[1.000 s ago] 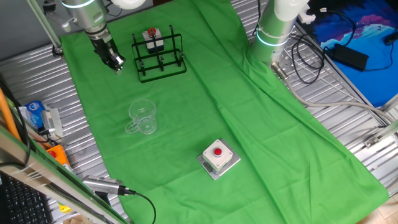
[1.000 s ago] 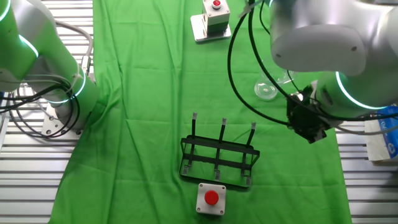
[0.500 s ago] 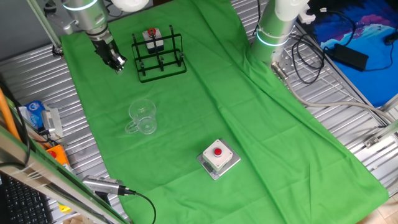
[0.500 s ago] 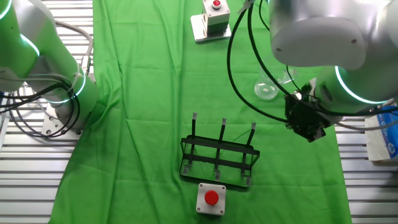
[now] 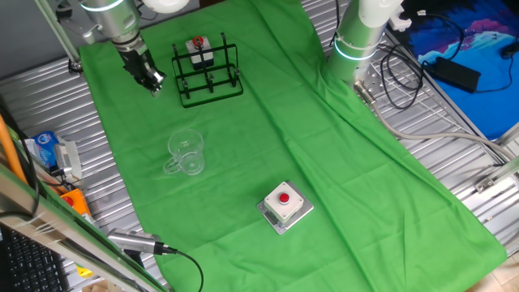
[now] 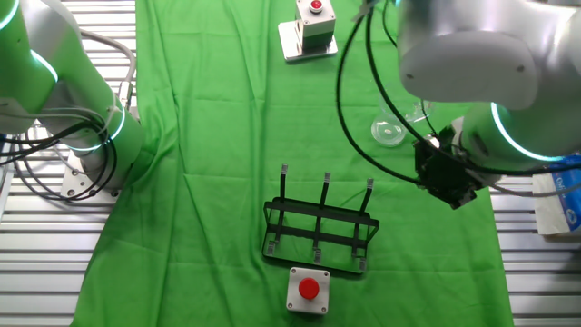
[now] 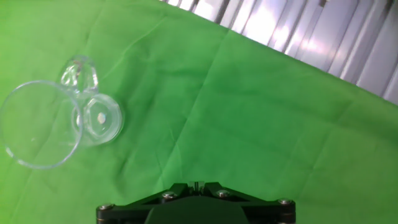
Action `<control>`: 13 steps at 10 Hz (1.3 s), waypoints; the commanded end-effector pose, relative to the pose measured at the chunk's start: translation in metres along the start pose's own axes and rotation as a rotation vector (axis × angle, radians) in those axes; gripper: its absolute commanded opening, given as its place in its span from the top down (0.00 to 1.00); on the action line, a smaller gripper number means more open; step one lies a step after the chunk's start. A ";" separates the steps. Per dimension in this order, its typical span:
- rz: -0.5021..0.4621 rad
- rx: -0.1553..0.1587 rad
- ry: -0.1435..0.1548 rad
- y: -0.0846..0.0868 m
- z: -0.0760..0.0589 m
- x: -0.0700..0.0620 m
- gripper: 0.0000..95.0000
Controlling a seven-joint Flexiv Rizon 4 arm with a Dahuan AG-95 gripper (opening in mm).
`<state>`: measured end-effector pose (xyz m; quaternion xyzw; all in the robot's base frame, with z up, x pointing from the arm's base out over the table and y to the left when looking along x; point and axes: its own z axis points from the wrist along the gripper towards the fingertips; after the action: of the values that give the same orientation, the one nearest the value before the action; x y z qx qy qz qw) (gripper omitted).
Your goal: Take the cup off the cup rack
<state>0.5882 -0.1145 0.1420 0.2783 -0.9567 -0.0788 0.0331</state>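
Note:
The cup [image 5: 186,152], a clear glass mug with a side handle, stands upright on the green cloth, apart from the cup rack. It also shows in the other fixed view [image 6: 390,132] and at the left of the hand view [image 7: 62,121]. The cup rack [image 5: 208,69] is a black wire frame with upright pegs and nothing on it; it also shows in the other fixed view [image 6: 320,227]. My gripper [image 5: 151,80] hangs left of the rack and well beyond the cup. In the other fixed view the gripper [image 6: 451,188] is right of the rack. Its jaws look closed together and empty.
A grey box with a red button [image 5: 284,203] sits on the near cloth, and another [image 5: 197,50] sits behind the rack. A second arm's base [image 5: 357,40] stands at the cloth's far right. Bare metal slats [image 5: 49,81] border the cloth; clutter [image 5: 53,154] lies at the left.

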 end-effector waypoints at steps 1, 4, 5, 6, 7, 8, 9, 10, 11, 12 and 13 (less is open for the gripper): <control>-0.067 -0.017 0.024 0.000 0.000 0.000 1.00; -0.072 -0.020 0.021 0.002 -0.004 0.001 1.00; -0.074 -0.020 0.019 0.002 -0.004 0.001 1.00; -0.074 -0.021 0.017 0.003 -0.003 0.001 1.00; -0.069 -0.022 0.013 0.005 0.000 0.002 1.00; -0.067 -0.024 0.011 0.006 0.002 0.001 1.00; -0.062 -0.027 0.007 0.009 0.004 0.000 1.00; -0.056 -0.035 0.001 0.012 0.006 0.000 1.00; -0.047 -0.049 -0.007 0.018 0.009 0.000 1.00; -0.023 -0.062 -0.015 0.027 0.011 0.000 1.00; -0.009 -0.062 -0.015 0.039 0.014 -0.002 1.00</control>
<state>0.5707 -0.0810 0.1347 0.2870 -0.9508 -0.1119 0.0346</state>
